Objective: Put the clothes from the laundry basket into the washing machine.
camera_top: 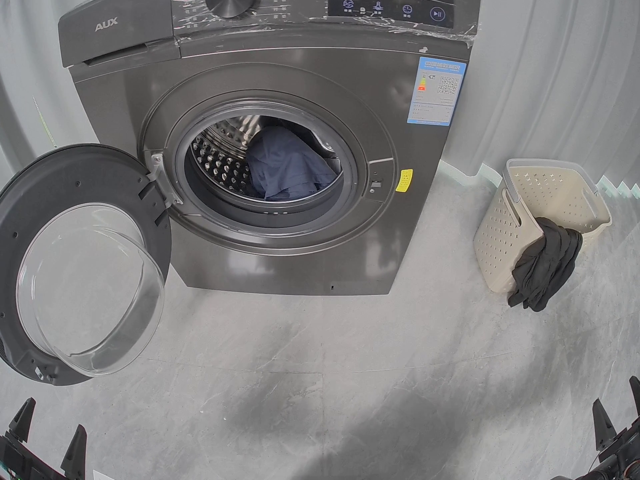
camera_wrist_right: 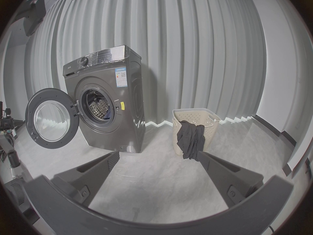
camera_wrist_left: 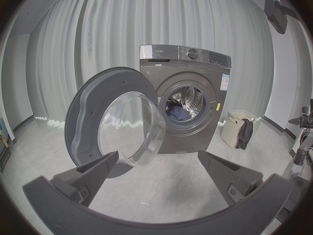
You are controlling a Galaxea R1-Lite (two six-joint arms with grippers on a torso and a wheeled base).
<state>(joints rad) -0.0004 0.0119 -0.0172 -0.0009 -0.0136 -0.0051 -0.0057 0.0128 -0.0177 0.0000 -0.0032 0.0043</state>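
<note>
1. The left gripper and right gripper both have jaws spread wide, holding nothing.
2. The dark garment hangs over the rim of the laundry basket, beside the washing machine.
3. It looks soft, light and limp. I would pinch the bunched fold at the rim.
4. A blue garment lies in the drum.

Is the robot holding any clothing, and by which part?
Nothing is held. The left gripper and right gripper are open and empty; the dark garment hangs over the laundry basket.

washer left, basket right (clothes overhanging)
</note>
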